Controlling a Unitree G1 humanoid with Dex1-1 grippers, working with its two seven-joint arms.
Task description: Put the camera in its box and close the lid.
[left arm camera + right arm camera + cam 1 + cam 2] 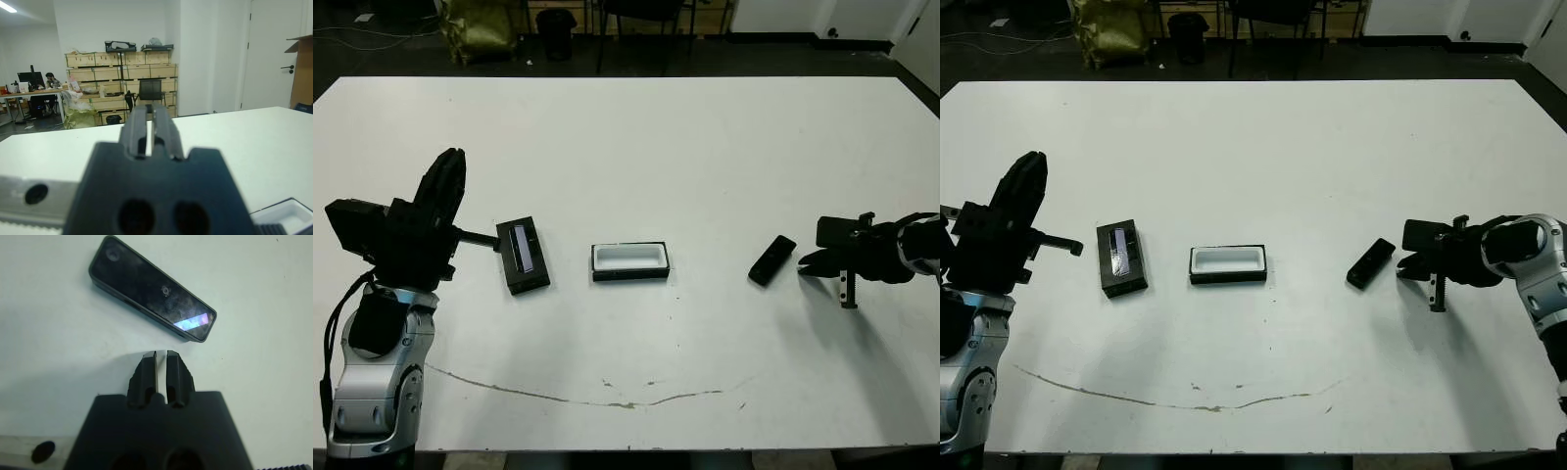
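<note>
The fingers [149, 372] of the right gripper [811, 261] are sitting clenched together with only a sliver of gap, grasping nothing, just beside the camera [771, 260], which is lying flat on the white surface [636, 147] with its bluish patch toward them. On the other side, the fingers [161, 129] of the left gripper [445, 191] are likewise pressed nearly together and empty, pointing up and away over the surface. The box [629, 261] is sitting open in the middle, its white lining bare, well apart from the camera. The lid [523, 256] is lying to the box's left, near the left arm, pale strip up. As I see it, nothing of the job is being counted done yet: the camera is waiting to be picked up, carried to the box and laid in, and the lid is waiting to go on.
</note>
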